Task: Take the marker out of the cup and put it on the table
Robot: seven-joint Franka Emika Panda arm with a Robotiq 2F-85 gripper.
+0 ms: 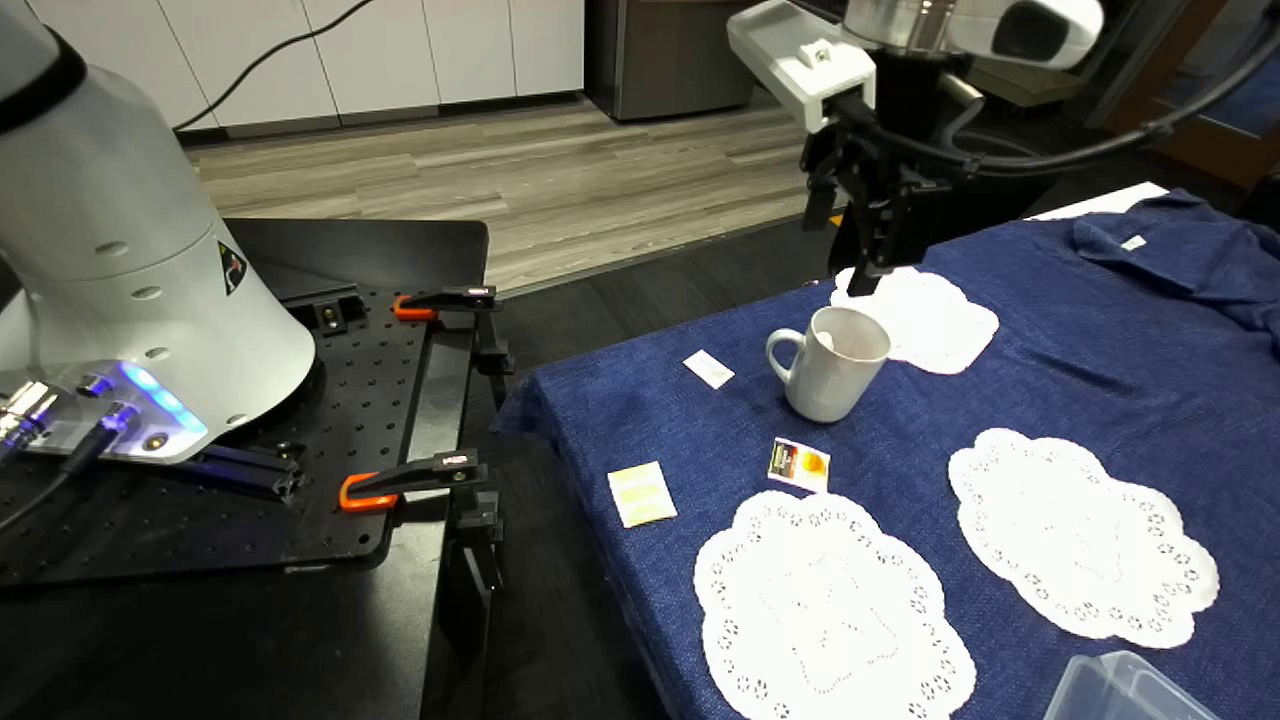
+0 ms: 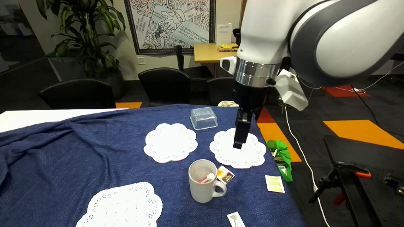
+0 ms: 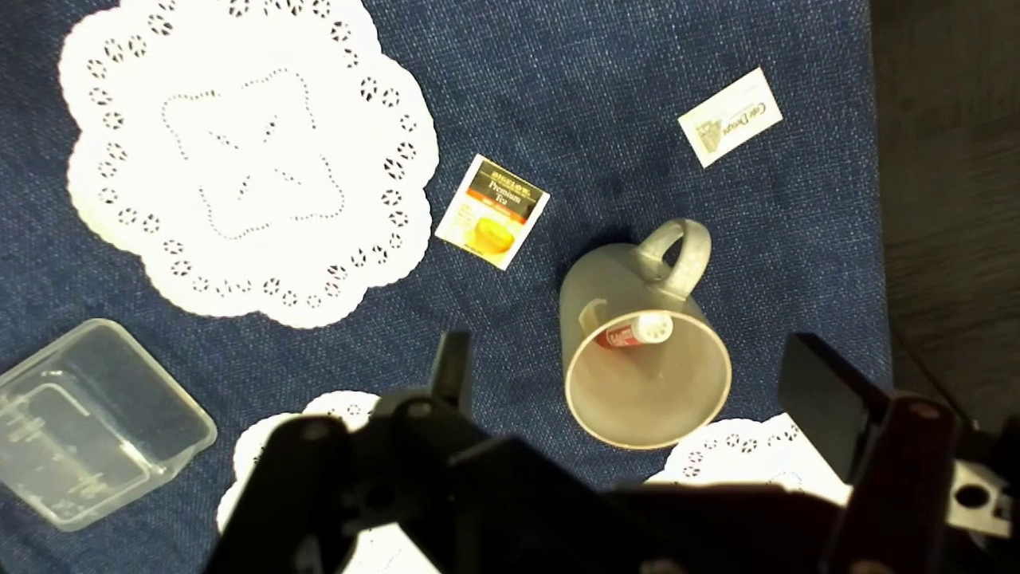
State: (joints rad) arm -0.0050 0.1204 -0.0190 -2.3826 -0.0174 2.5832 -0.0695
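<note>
- Black chairs [image 2: 164, 86], a potted plant [image 2: 88, 47] and a framed poster [image 2: 173, 25] fill the far background in an exterior view.
- Cloth-covered in navy blue, the table [image 2: 50, 164] shows folds toward the left in that view.
- Upright on it stands the white cup [image 2: 197, 192], handle turned right there.
- Inside the cup, the reddish marker [image 2: 206, 178] leans aslant, white end toward the handle, the cup's wall around it.
- Above the table hangs the gripper [image 3: 627, 355], apart from the cup, its fingers spread wide; in the wrist view the cup shows in the gap between them.
- One lace doily [image 2: 121, 206] lies near and left of the cup; two further doilies [image 2: 170, 142] lie farther back, the right one partly hidden behind the gripper.
- A tea packet [image 2: 225, 174] lies close beyond the cup, a white packet [image 2: 236, 219] on its near side, and a yellow packet [image 2: 275, 183] farther right by the table's edge.
- Behind the doilies sits a clear plastic box [image 2: 203, 118].
- At the left in an exterior view, a black workbench [image 1: 250, 640] bears the arm's base [image 1: 140, 260].
</note>
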